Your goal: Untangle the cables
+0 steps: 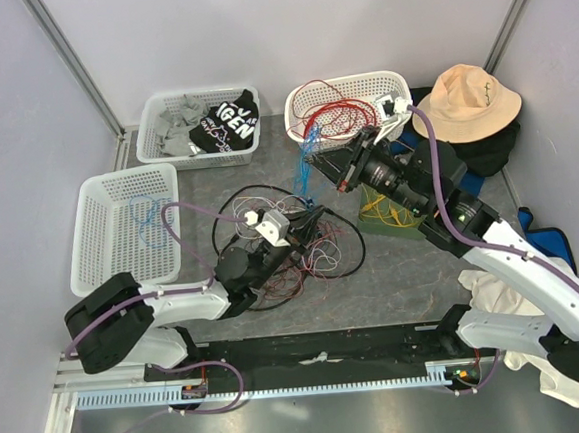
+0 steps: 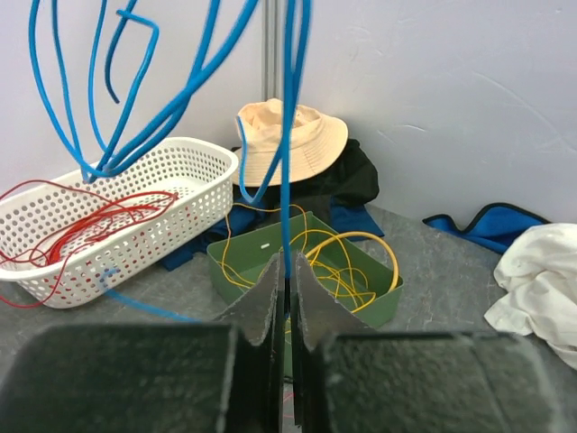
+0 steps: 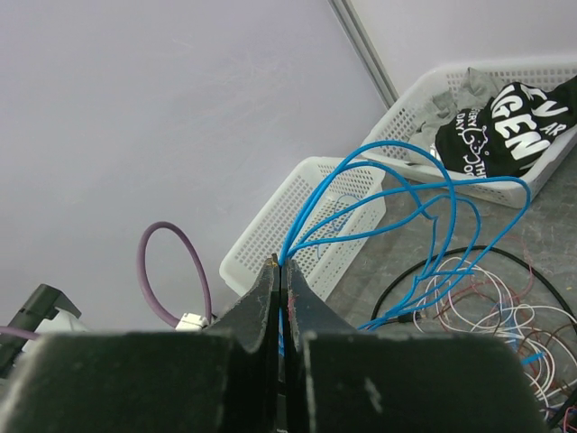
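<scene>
A bunch of blue cables (image 1: 304,170) hangs in loops above the table, and my right gripper (image 1: 316,160) is shut on its top (image 3: 361,194). In the right wrist view the jaws (image 3: 280,268) pinch the blue strands at their tips. My left gripper (image 1: 307,211) sits just below, shut on one blue strand (image 2: 288,135) that runs straight down into its jaws (image 2: 288,267). A tangled heap of black, white and red cables (image 1: 293,256) lies under the left gripper. Red cables (image 1: 337,112) lie in a white basket (image 2: 194,158). Yellow cables (image 2: 347,262) lie in a green tray (image 1: 370,222).
A white basket (image 1: 96,242) at the left holds a blue cable (image 1: 149,212). Another basket (image 1: 161,111) at the back holds grey and black clothing. A tan hat (image 1: 466,102) on dark cloth is at the back right. White cloth (image 1: 507,300) and blue cloth (image 2: 487,225) lie at the right.
</scene>
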